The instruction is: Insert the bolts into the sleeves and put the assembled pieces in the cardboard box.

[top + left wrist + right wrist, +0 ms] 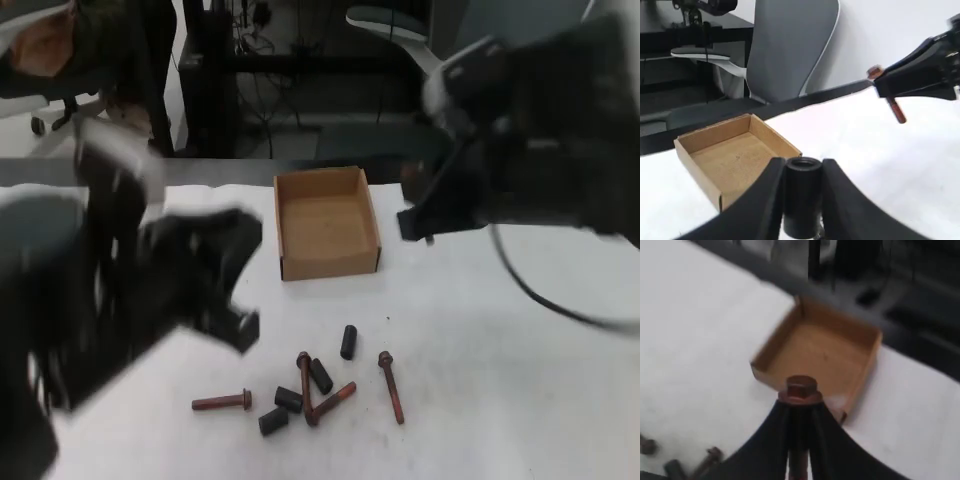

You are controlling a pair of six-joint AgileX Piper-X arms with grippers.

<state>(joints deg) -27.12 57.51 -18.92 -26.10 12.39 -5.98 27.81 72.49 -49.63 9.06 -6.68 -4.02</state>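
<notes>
Left gripper (pixel 803 166): fingers clamped on a black sleeve (pixel 801 200), one finger on each side, sleeve upright with its open bore facing up. I am holding it in the air above the white bench (pixel 500 380), just short of the cardboard box (pixel 774 139). Right gripper (pixel 800 412): fingers closed tight on a copper-coloured bolt (pixel 801 389), gripping the shank just under the flanged hex head, with the head sitting above the fingertips. From the left wrist camera I see that bolt's shank hanging below the right fingers, tilted, in the air and well apart from the sleeve. In the high view the right gripper is up beside the box's right wall, and the left gripper is low at the box's left, nearer the camera. The box sits open-topped at the far middle of the bench. Loose stock lies on the bench nearer than the box: four loose bolts (pixel 391 385) and four loose sleeves (pixel 348 342). One bolt lies apart to the left. Two bolts meet at one end with a sleeve lying between them.
</notes>
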